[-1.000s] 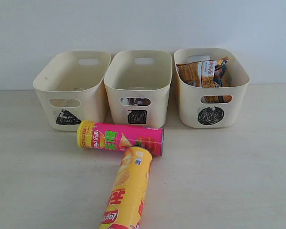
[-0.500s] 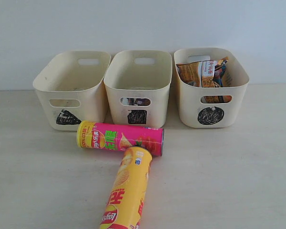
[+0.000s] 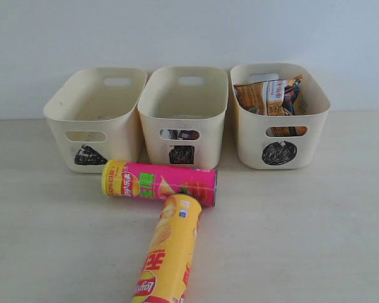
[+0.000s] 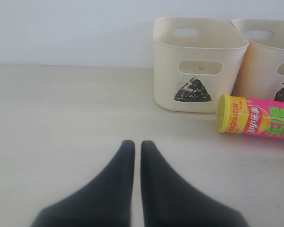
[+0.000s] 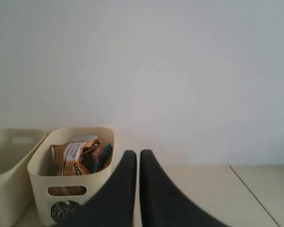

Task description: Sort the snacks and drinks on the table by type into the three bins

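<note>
- Exterior view: three bins stood in a row at the back of the table: the triangle bin, the square bin and the circle bin.
  - Two tubes lay in front of them. The pink tube was crosswise and the yellow tube had its end touching the pink one's side.
  - An orange-brown bag and a blue bag sat in the circle bin.
  - Something dark showed through the square bin's cutout, probably cartons, though their number could not be told.
  - Neither gripper appeared here.
- Left wrist view: the left gripper hung above bare table with its jaws clenched on nothing.
  - The pink tube lay well off to one side, just in front of the triangle bin.
- Right wrist view: the right gripper was also clenched and empty, raised near the circle bin with the bags inside.
- Judgement: bags and cartons looked sorted, and the two tubes were the step in hand.
  - Next, the left jaws would need to part, straddle the pink tube across its width and lift it clear of the yellow one towards the triangle bin.
</note>
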Tool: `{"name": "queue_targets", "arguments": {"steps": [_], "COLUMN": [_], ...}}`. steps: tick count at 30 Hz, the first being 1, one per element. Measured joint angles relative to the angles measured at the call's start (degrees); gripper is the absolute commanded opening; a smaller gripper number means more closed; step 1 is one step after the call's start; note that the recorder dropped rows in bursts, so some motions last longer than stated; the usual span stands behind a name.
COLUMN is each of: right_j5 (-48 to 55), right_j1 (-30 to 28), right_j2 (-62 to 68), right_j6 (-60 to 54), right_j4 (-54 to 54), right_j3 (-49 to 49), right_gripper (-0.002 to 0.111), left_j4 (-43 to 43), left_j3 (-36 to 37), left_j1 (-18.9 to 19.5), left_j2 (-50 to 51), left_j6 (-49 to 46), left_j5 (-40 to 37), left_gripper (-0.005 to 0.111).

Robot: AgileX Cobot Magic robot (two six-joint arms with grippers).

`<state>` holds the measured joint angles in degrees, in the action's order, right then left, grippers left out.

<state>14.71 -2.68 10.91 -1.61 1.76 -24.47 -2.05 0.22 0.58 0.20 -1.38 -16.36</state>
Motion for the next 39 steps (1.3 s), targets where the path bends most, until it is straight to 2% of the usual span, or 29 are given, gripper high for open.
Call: {"name": "queue_targets", "arguments": {"steps": [14, 20, 39], "right_j5": [0.41, -0.04, 3.97], "right_j1": [0.0, 0.0, 0.0], "right_j2": [-10.21, -10.51, -10.6], "right_j6": [2.94, 2.09, 1.01], "right_j4": [-1.76, -1.76, -1.76], "right_j3": [16.85, 23.47, 24.27], "right_gripper": [0.0, 0.0, 0.0], "left_j4": [0.0, 0.0, 0.0], "left_j3": [0.0, 0.0, 0.0], "left_j1": [0.0, 0.0, 0.0], "left_j2": [0.0, 0.0, 0.0], "left_j6": [0.0, 0.0, 0.0], "left_j5": [0.0, 0.0, 0.0], "left_gripper": [0.004, 0.004, 0.004]}}
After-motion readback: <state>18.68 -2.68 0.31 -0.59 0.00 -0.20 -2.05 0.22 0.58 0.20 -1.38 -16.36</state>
